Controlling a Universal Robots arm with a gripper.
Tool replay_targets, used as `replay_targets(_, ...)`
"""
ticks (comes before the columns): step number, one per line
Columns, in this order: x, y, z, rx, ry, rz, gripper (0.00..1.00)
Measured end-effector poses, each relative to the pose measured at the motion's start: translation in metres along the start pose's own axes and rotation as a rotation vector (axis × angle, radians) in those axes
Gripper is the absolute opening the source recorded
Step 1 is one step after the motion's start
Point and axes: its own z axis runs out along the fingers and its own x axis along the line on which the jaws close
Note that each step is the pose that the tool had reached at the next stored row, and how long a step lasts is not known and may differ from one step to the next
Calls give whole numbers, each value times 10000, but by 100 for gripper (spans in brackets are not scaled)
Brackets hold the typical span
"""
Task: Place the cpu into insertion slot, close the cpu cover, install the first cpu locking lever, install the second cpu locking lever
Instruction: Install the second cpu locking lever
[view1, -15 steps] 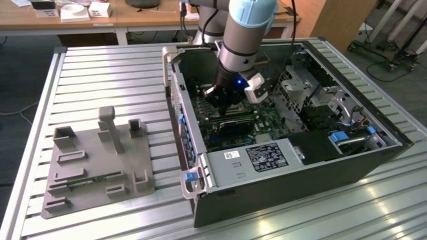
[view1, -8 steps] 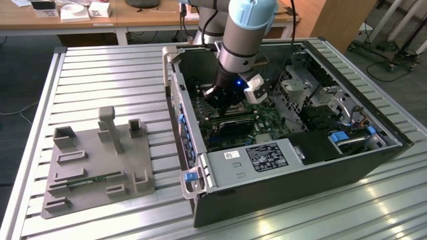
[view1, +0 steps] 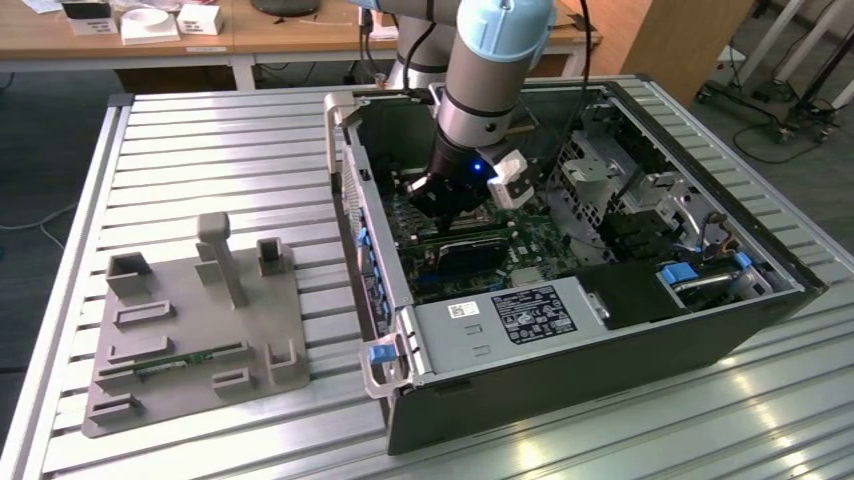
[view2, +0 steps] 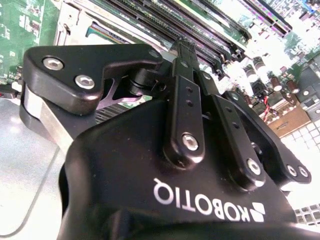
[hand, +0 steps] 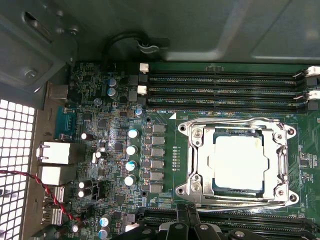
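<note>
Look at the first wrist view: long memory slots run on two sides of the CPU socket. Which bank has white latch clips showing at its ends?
The memory slot bank beside the grey case wall, with white clips.

Open computer case (view1: 574, 330), grey fixture block (view1: 194, 330), slatted metal table (view1: 214, 150), wooden desk (view1: 267, 35)

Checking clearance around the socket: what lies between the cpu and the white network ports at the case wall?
In the first wrist view, a column of silver-topped capacitors and grey chokes lies between the cpu and the ports.
</note>
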Motion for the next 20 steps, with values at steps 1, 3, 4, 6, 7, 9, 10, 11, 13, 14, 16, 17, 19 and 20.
replay_targets(1, 0, 0, 0, 0, 0, 0, 10)
replay_targets(3, 0, 0, 0, 0, 0, 0, 10)
replay_targets(4, 0, 0, 1, -1, 0, 1, 10)
replay_targets(6, 0, 0, 1, -18, 0, 0, 10)
replay_targets(7, 0, 0, 1, -35, -1, 0, 10)
replay_targets(9, 0, 0, 2, -84, -3, -2, 10)
replay_targets(10, 0, 0, 2, -110, -3, -1, 10)
replay_targets(11, 0, 0, 2, -134, -3, -1, 10)
replay_targets(13, 0, 1, 4, -167, -6, -1, 10)
replay_targets(14, 0, 1, 5, -171, -6, -1, 10)
replay_targets(16, 0, 0, 5, -172, -5, -2, 10)
replay_targets(17, 0, 0, 5, -173, -5, -1, 10)
replay_targets(19, 0, -1, 6, -174, -4, -1, 10)
replay_targets(20, 0, -1, 8, -179, -5, -1, 10)
